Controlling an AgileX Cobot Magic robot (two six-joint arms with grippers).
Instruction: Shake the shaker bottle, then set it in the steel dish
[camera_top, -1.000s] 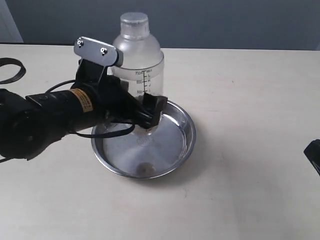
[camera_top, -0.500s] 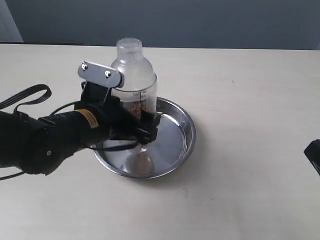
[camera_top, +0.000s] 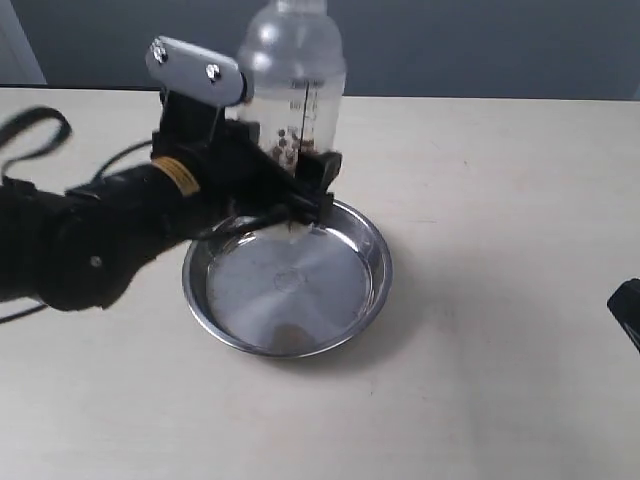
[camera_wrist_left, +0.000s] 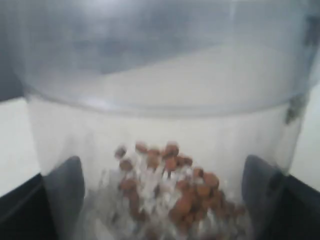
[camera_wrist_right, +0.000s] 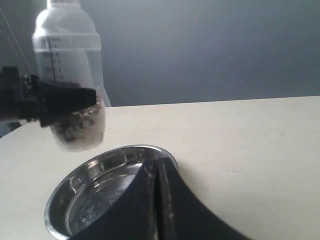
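The frosted shaker bottle hangs upright in the air above the back rim of the steel dish. My left gripper is shut on the bottle's lower body from the left. In the left wrist view the bottle fills the picture, brown pellets are tumbling inside, and a dark finger presses each side. The right wrist view shows the bottle raised over the dish. My right gripper is shut and empty, high over the table to the right of the dish.
A pale table spreads around the dish, with a dark wall behind it. A black part of the right arm shows at the right edge. The left arm's cable loops at the far left.
The left gripper dipped the bottle toward the dish, then lifted it higher and farther back. The pellets have jumped up inside. The right gripper has not moved.
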